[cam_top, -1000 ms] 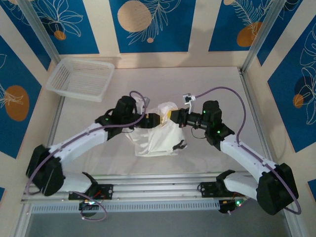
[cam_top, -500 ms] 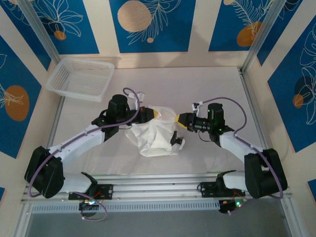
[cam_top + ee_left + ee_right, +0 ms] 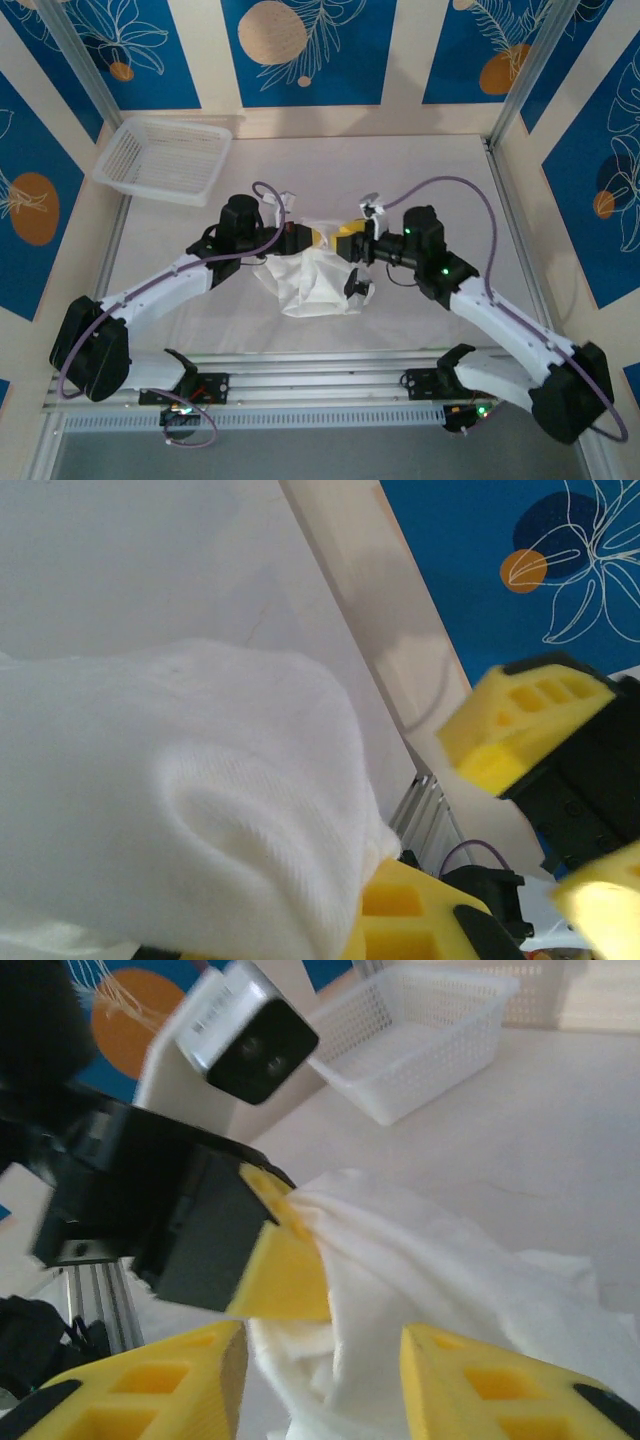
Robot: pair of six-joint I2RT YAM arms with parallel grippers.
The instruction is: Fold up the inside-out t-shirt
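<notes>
Seen from above, the left gripper (image 3: 306, 238) and the right gripper (image 3: 345, 241) are covering the top edge of the inside-out t-shirt (image 3: 310, 285), its crumpled folds hiding sleeves and collar; a dark mark (image 3: 355, 285) on its right side is proving too small to identify; at the left wrist, bunched cloth is burying that gripper's fingers (image 3: 400, 920), one yellow piece running off the bottom edge, while the other arm's fingers (image 3: 520, 725) are blurring, one clipped at the right; at the right wrist, its own fingers (image 3: 500, 1390) are being cut by the bottom edge, the white mesh basket (image 3: 420, 1080) by the top, and a camera (image 3: 245, 1035) is smearing out of focus.
</notes>
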